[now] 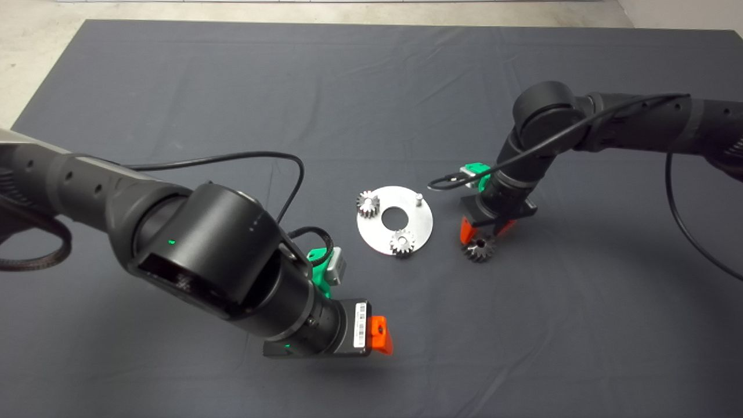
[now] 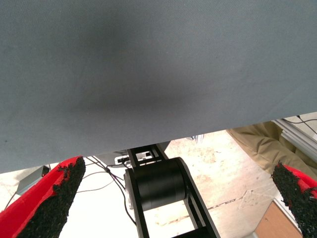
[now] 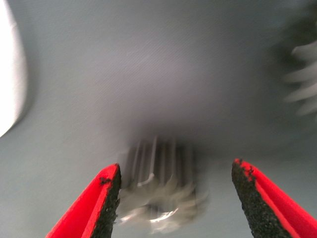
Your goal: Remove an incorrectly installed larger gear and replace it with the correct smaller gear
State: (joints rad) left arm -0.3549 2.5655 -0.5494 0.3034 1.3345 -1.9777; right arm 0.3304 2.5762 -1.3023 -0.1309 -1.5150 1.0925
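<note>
Right gripper (image 1: 484, 235) sits low on the mat (image 1: 371, 75), just right of the disc (image 1: 418, 232). Its fingers (image 3: 106, 198) are spread, with a gear between them, apparently clear of both pads. In the head view that gear (image 1: 479, 249) lies on the mat at the fingertips: flared, slanted teeth and a dark centre, so likely the larger gear, already off the disc. Whether it has just been let go or is about to be gripped, I cannot tell.

The disc is flat, bright metal with a round centre hole. Two small silver gears (image 1: 368, 203) (image 1: 402, 242) sit on it, and one bare pin (image 1: 417, 198) stands free, presumably the seat for the smaller gear. A duller small gear shows blurred at the top right of the right wrist view.

Left gripper (image 1: 380, 335) hovers off the disc's near-left side, fingers (image 2: 54, 198) wide apart and empty, probably waiting. The mat is a dark, matte, faintly creased cloth.
</note>
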